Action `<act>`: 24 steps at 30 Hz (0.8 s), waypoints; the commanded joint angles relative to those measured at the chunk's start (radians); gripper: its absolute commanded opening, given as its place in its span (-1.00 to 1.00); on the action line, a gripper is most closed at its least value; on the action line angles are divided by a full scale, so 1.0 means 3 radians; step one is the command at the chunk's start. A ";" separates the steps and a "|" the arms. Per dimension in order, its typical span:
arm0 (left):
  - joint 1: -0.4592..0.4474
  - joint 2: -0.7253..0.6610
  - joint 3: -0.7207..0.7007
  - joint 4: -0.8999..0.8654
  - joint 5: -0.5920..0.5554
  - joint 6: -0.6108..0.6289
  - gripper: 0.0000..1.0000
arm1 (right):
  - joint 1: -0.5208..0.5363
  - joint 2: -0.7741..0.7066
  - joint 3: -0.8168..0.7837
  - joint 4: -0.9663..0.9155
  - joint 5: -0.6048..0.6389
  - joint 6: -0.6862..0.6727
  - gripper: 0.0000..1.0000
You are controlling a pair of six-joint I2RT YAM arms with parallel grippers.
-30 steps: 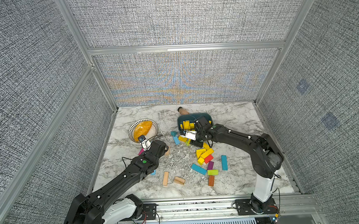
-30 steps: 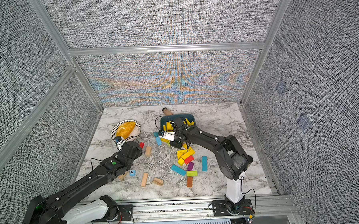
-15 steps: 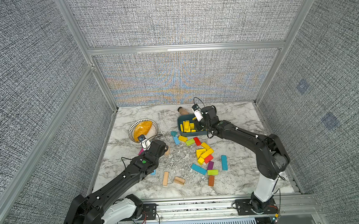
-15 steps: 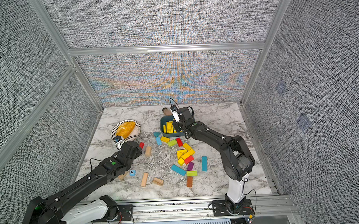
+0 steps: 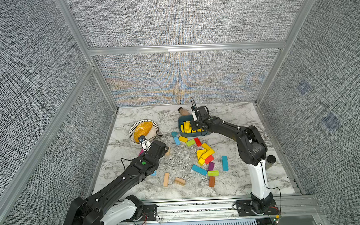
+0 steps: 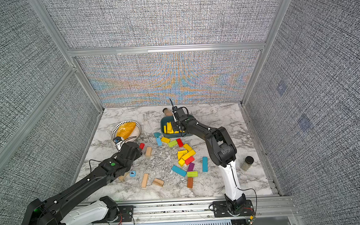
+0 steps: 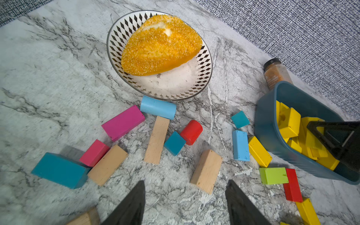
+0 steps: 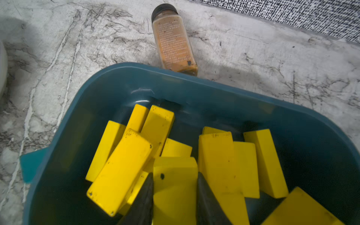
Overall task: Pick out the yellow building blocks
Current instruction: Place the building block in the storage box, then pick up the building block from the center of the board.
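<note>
Several yellow building blocks (image 8: 120,169) lie piled in a teal bin (image 8: 194,79), seen in both top views (image 5: 187,127) (image 6: 169,128). My right gripper (image 8: 175,174) hangs inside the bin, shut on one yellow block (image 8: 175,192) that stands between its fingers. More yellow blocks lie on the marble: one by the bin's front (image 5: 183,139) (image 7: 259,151) and a cluster mid-table (image 5: 206,153). My left gripper (image 7: 186,182) is open and empty, low over the table, with a pale wood block (image 7: 206,171) just ahead of it.
A patterned bowl (image 5: 134,127) with an orange crumbed piece stands at the back left. A spice bottle (image 5: 183,111) lies behind the bin, and a jar (image 5: 271,160) stands by the right arm's base. Blue, red, pink, green and wood blocks are scattered around (image 7: 122,122).
My right gripper rose from the blocks in front of the bin, swung back over it with a yellow block, and has come down into the bin. The left arm has stayed still.
</note>
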 commanded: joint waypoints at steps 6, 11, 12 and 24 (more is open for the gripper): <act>0.0003 -0.0033 0.0037 -0.0080 0.0010 0.0087 0.33 | 0.0004 0.0089 0.0057 -0.0085 0.0029 0.0042 -0.17; 0.0003 -0.0075 0.0004 -0.0087 0.0010 0.0067 0.33 | 0.0004 0.0010 0.0107 -0.0120 0.0001 -0.0016 -0.01; 0.0003 -0.0089 -0.0005 -0.0088 0.0010 0.0062 0.33 | 0.0004 -0.0002 0.0144 -0.0155 -0.0018 -0.0041 0.00; 0.0003 -0.0078 -0.0048 -0.0014 0.0017 -0.0002 0.33 | 0.0214 -0.0965 -0.0783 -0.0125 -0.0989 -0.1155 0.00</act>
